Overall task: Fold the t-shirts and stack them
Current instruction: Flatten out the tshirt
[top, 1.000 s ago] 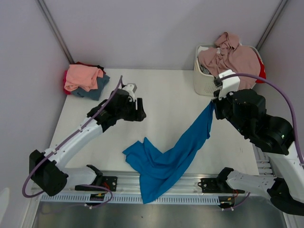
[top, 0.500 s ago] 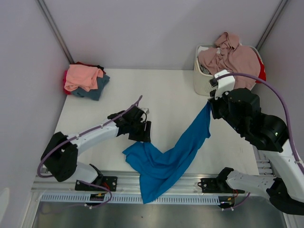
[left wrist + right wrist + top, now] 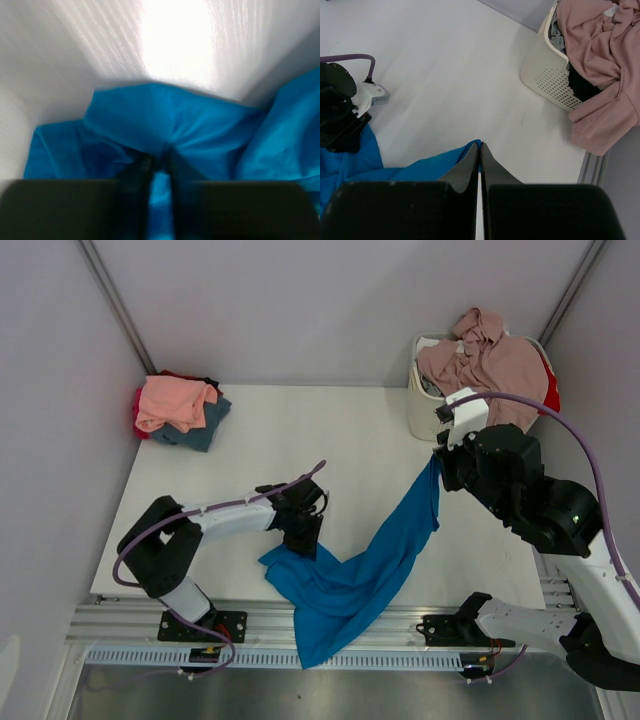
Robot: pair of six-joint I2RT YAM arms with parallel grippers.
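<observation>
Left claw (image 3: 159, 167), low over the near edge of the bench (image 3: 330, 440), is clenched on a raised ridge of the bright blue t-shirt (image 3: 350, 580). I can see cloth between its narrow fingers. That shirt lies crumpled at the near edge, with one end spilling off over it. From the heap a long band of cloth climbs toward the right side.

Up there the right claw (image 3: 480, 149) is pinched tight on the band's top end, holding it in the air above the bench. To my eye the two grips are meant to draw the shirt out wide so it can be laid flat for folding. No fold is made in it yet.

Further back, at the far left corner, sits a small stack: a salmon pink shirt (image 3: 175, 400) on top, a slate blue-grey shirt (image 3: 202, 430) under it, and a red shirt (image 3: 138, 412) peeking out beside them. At the far right corner the white basket (image 3: 425, 415) holds a mauve-pink shirt (image 3: 490, 360) heaped over its rim, apparently waiting its turn.
</observation>
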